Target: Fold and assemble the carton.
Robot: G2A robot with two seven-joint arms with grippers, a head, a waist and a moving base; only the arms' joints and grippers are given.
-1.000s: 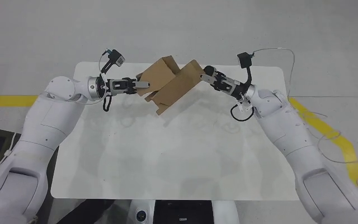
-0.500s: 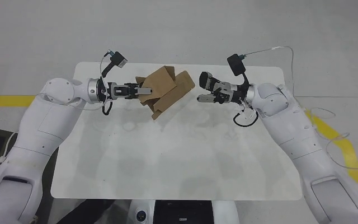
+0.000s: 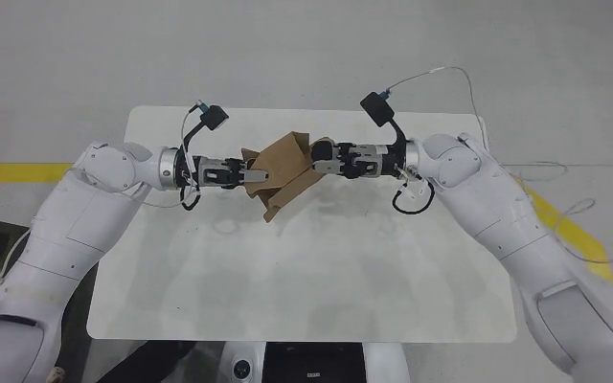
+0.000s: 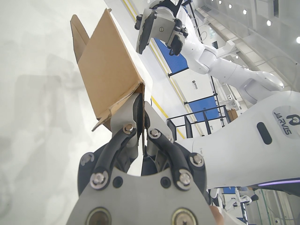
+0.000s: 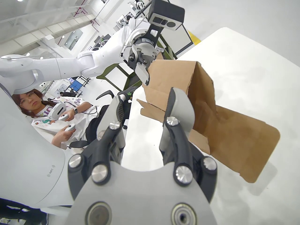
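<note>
Top view: I'm bringing the open, empty right gripper (image 3: pixel 323 159) back to the carton (image 3: pixel 285 165); left gripper (image 3: pixel 255 176) is clamping its edge; probably regrasping.

Left gripper (image 4: pixel 140 106) tight on carton (image 4: pixel 106 71); right gripper (image 4: pixel 157 50) apart

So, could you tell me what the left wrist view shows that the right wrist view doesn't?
Left wrist view alone: the left gripper up close, shut on the carton at a wall edge, and the right gripper from outside, open. Right wrist view alone: the carton's hollow inside and its long rounded flap. Both: the carton in the left gripper, and the white table.
</note>
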